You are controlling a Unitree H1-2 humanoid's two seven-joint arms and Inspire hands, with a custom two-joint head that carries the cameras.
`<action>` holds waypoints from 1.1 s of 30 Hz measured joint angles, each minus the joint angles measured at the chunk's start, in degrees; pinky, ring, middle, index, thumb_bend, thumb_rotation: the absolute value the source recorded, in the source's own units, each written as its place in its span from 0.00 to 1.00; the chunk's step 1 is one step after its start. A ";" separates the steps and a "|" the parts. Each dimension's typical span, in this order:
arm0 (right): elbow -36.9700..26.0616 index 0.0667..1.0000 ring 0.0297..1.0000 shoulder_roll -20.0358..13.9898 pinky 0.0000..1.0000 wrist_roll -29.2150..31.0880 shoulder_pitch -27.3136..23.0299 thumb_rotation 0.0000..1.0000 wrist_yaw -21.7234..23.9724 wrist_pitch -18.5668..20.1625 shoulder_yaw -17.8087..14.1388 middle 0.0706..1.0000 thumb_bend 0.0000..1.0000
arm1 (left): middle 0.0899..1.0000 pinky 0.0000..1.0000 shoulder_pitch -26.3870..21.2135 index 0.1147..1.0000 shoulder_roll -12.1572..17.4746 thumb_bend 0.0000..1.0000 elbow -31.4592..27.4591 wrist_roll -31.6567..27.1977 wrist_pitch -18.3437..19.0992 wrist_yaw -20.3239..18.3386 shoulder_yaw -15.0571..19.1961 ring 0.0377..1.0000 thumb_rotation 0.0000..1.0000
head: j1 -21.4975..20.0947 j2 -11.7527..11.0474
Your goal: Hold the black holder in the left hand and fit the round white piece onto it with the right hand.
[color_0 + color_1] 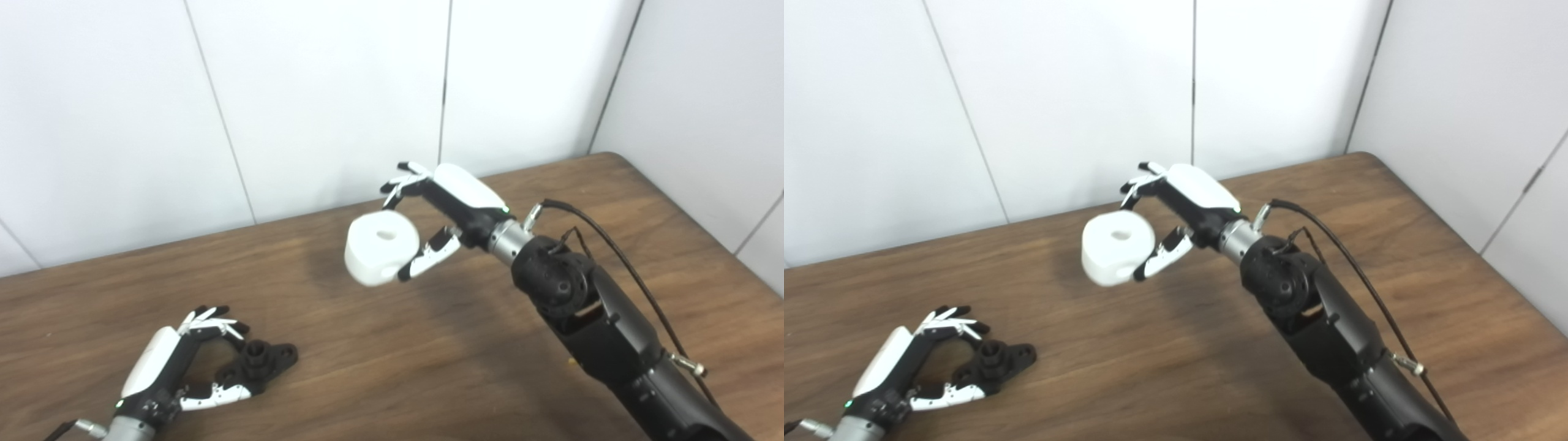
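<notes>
Holding the round white piece (381, 247) up in my right hand (450, 211), I have it pinched across its side wall, fingers (401, 182) curled over the far rim and thumb pressed on the near side, well clear of the table (429, 355). Its flat face with the small centre hole looks upward and a little toward me. It seems a thick, stiff plastic puck, probably light for its bulk, smooth and a bit slippery, so I judge the side wall is the right place to grip; that leaves the hole free for whatever it must seat on. Down at the near left, my left hand (177, 364) lies low at the table with fingers and thumb partly curled round the near end of the black holder (260, 361), which looks to be resting on the wood. I cannot tell whether that grip is truly closed or only cupping the part. The holder looks rigid too, a flat body with a short raised collar on top and lugs at its far end. I would take it by the body, below and beside the collar, so the collar stays uncovered. The two parts are well apart, the puck high and to the right, the holder low and left. Hard plastic on hard plastic will not forgive a tilt, so I expect the hole must meet the collar squarely.
</notes>
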 measured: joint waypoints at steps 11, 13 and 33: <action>-4.72 0.44 0.95 4.83 0.89 1.28 -1.00 0.15 5.24 -0.06 2.91 0.78 0.52 | 0.71 1.00 0.36 0.41 -1.96 0.52 -1.98 2.92 2.79 1.70 -1.02 0.92 0.05 | 8.25 4.13; -4.82 0.44 0.95 5.60 0.91 1.37 -1.06 0.15 5.66 -0.06 3.26 0.78 0.52 | 0.72 1.00 0.75 0.41 -2.55 0.52 -2.94 3.30 3.75 1.79 -1.30 0.92 0.05 | 9.40 4.13; -1.11 0.45 0.94 7.24 0.85 2.67 -0.98 0.15 6.66 -4.09 4.03 0.78 0.52 | 0.71 1.00 2.67 0.41 -4.81 0.52 -7.39 5.27 7.63 2.09 -3.65 0.93 0.05 | 16.44 6.15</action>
